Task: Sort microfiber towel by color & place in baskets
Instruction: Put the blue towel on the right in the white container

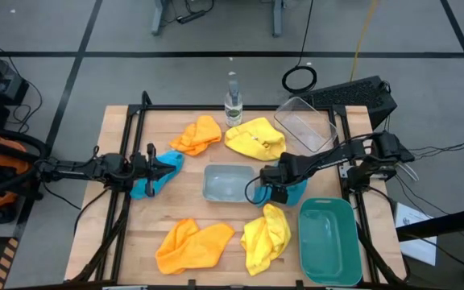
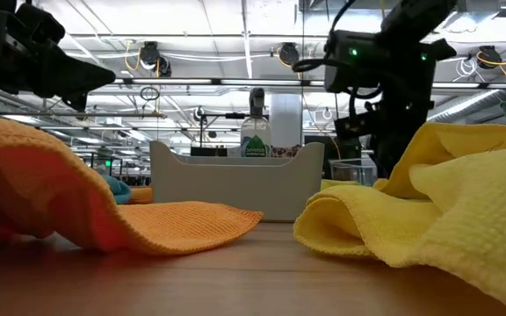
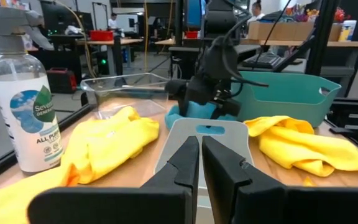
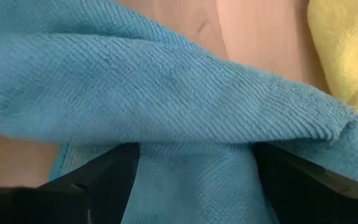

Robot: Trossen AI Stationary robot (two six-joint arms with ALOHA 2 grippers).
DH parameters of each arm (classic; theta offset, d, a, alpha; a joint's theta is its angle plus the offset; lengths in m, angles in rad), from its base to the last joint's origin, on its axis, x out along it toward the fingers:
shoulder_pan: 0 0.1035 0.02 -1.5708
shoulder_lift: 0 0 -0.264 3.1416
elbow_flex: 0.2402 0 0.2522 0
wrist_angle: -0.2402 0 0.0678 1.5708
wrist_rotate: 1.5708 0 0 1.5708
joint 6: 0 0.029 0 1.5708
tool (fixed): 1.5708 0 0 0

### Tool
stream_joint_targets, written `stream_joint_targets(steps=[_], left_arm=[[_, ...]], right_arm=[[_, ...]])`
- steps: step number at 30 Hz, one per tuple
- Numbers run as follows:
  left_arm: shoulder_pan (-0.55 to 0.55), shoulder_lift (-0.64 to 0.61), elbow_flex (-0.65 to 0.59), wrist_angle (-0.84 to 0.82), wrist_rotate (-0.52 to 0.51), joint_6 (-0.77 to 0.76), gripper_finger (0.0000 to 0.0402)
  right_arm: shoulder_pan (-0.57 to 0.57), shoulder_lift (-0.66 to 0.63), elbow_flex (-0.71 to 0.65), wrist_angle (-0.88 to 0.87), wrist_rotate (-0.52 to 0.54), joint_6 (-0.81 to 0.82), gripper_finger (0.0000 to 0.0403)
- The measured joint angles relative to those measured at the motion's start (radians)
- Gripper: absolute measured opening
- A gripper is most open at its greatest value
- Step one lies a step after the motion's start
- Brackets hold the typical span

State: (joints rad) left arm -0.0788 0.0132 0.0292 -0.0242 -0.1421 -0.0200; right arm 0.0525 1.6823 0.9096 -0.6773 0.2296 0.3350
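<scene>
Grasping a blue towel, seemingly, right end effector; left end effector clenched

This is a robotics lab or open industrial workshop. The wooden table stands on a grey concrete floor marked with dark tape lines, cables trailing across it. Beyond the table, the low view shows a high ceiling with strip lights, exposed ducts and hanging cords; the left wrist view shows workbenches, monitors and people far off.
</scene>
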Motion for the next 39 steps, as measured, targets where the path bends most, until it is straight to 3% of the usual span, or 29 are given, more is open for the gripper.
stream_joint_targets(steps=[8,12,16,25,30,39], left_arm=[[0.000,0.000,0.000,0.000,0.000,0.000,0.0029],[0.000,0.000,-0.001,-0.001,0.000,0.000,0.0029],[0.000,0.000,-0.001,-0.001,0.000,0.000,0.0029],[0.000,0.000,-0.004,0.017,0.000,-0.001,0.0029],[0.000,0.000,-0.004,0.019,0.000,-0.002,0.0029],[0.000,0.001,-0.007,0.167,0.064,-0.027,0.0029]], right_arm=[[0.001,-0.004,-0.021,0.030,0.005,0.020,0.0309],[0.000,-0.003,-0.021,0.036,-0.009,0.015,0.0276],[0.000,-0.002,-0.022,0.050,-0.027,0.013,0.0211],[-0.001,0.001,-0.023,0.100,-0.057,-0.002,0.0017],[0.000,-0.002,0.012,0.060,-0.076,0.009,0.0022],[0.044,-0.024,0.294,-0.361,-0.028,0.055,0.0007]])
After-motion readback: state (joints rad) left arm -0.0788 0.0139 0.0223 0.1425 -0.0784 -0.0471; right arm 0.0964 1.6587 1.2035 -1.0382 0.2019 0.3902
